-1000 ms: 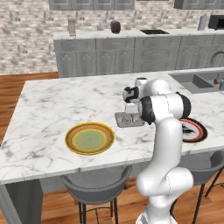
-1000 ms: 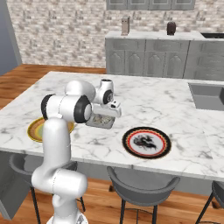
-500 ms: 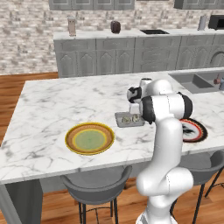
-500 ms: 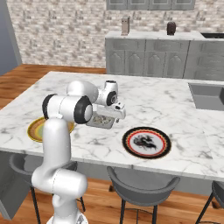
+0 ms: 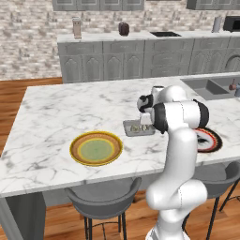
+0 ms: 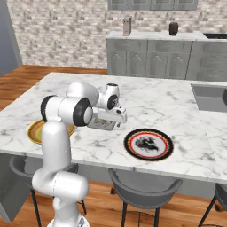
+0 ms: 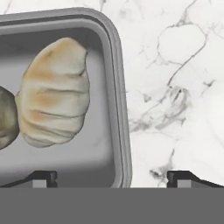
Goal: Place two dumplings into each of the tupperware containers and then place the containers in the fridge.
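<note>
One grey tupperware container (image 5: 132, 129) (image 6: 100, 123) rests on the marble island between the two plates. In the hand view its rounded rim (image 7: 117, 83) runs down the middle. A pale crimped dumpling (image 7: 54, 98) lies inside it, and a second dumpling (image 7: 5, 117) shows at the left edge. My gripper (image 5: 146, 123) (image 6: 118, 119) (image 7: 113, 177) hovers just above the container's end, open and holding nothing. Its fingertips (image 7: 43, 177) straddle the container's wall, one over the tray and one over bare marble. The fridge is out of view.
A round yellow-orange plate (image 5: 96, 148) (image 6: 35, 131) sits near the island's front edge. A black-and-red rimmed plate (image 5: 209, 139) (image 6: 148, 144) lies on the container's other side. A sink (image 5: 206, 87) (image 6: 212, 96) is set into the far corner. Stools stand under the front edge.
The hand has sunk slightly toward the container's end, with its jaws staying open. The container and both plates have not moved.
</note>
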{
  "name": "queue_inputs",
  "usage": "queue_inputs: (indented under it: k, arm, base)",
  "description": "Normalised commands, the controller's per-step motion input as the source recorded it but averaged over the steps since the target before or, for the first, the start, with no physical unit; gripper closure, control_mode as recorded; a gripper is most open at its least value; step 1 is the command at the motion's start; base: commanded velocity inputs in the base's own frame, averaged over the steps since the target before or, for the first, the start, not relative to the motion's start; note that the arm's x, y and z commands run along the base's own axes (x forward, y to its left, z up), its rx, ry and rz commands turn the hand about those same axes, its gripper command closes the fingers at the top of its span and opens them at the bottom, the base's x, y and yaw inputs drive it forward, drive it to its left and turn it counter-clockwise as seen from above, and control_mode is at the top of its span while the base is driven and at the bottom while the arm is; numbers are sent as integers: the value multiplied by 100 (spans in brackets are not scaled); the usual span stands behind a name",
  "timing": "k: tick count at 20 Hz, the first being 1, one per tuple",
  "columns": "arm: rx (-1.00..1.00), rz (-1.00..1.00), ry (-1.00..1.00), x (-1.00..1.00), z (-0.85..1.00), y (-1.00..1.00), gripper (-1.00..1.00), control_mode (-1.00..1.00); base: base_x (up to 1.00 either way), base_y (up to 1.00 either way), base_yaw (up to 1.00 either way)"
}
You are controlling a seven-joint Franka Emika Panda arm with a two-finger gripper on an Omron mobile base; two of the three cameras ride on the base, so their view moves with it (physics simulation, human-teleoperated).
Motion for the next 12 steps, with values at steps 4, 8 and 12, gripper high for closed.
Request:
queue_inputs:
  k: [4, 8, 12]
  arm:
    - [0, 0, 0, 2, 0, 0, -100, -100]
    - [1, 0, 0, 13, 0, 0, -100, -100]
    - [3, 4, 0, 0, 0, -18, -100, -100]
  base:
    - [0, 0, 0]
    - [0, 0, 0]
    - [0, 0, 0]
